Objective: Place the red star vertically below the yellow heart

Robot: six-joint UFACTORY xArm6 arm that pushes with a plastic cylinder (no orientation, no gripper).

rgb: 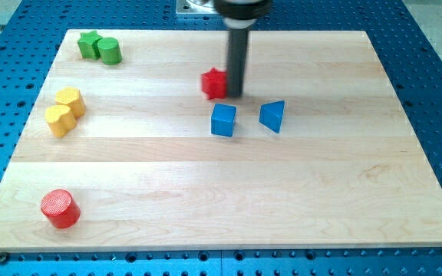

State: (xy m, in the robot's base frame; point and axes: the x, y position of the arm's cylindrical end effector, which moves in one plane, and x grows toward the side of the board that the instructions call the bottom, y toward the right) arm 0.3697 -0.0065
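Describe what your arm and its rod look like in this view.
Only the arm's lower end shows. A wide, dark, rounded collar sits at the view's top, cut off by the frame. From it hangs a straight, smooth, dark cylindrical rod ending in my tip. No cables, markings or sleeves are visible.

On the pale wood-grain table (298, 199), ringed by blue perforated metal, sit a red star (215, 83), red cylinder (60, 208), blue cube (223, 120), blue triangle (272, 116), green star (90, 44), green cylinder (109, 50), two yellow blocks (64, 110), beside my dark tip (235, 95).
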